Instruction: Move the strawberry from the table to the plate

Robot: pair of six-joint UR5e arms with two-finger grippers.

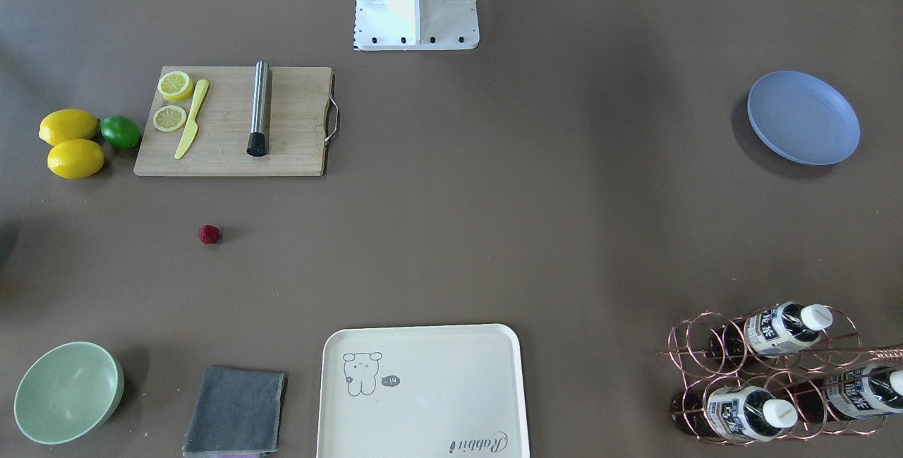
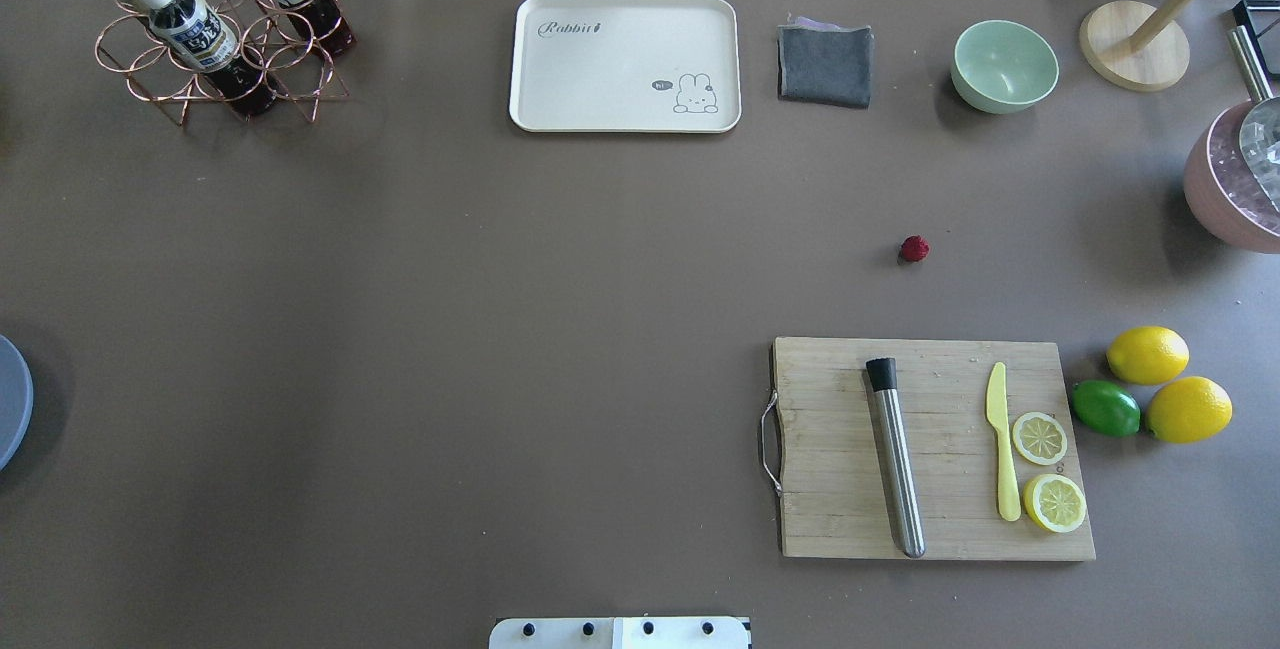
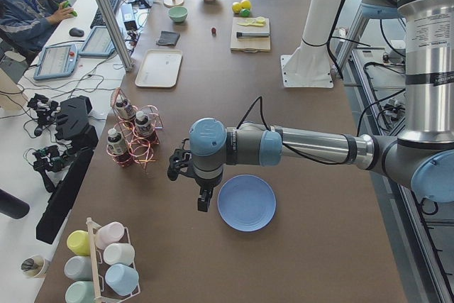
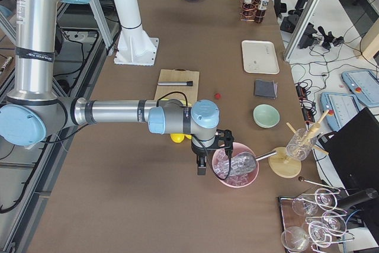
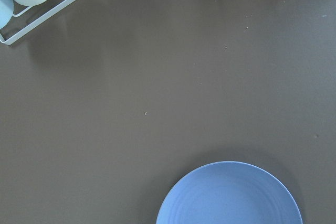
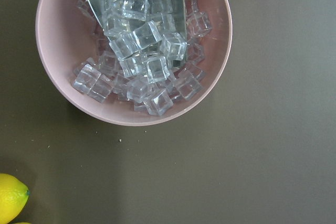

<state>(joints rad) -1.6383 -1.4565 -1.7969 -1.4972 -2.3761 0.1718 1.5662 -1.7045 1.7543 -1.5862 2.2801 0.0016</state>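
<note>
The strawberry [image 1: 209, 234] [image 2: 913, 249], small and dark red, lies alone on the brown table [image 1: 494, 197], just in front of the wooden cutting board [image 2: 930, 449]. At the table's other end sits the blue plate [image 1: 803, 117] [image 3: 246, 202] [image 5: 231, 195], with nothing on it. My left gripper [image 3: 204, 204] hangs beside the plate's edge, and I cannot tell whether it is open or shut. My right gripper [image 4: 201, 169] hovers next to a pink bowl of ice cubes [image 6: 134, 45], far from the strawberry [image 4: 218, 95]; its state cannot be told either.
On the cutting board lie a steel muddler [image 2: 895, 457], a yellow knife [image 2: 1002, 454] and lemon slices [image 2: 1040, 437]. Two lemons [image 2: 1148, 354] and a lime [image 2: 1106, 408] lie beside it. A cream tray [image 2: 625, 64], grey cloth [image 2: 825, 66], green bowl [image 2: 1004, 66] and bottle rack [image 2: 215, 29] line the far edge.
</note>
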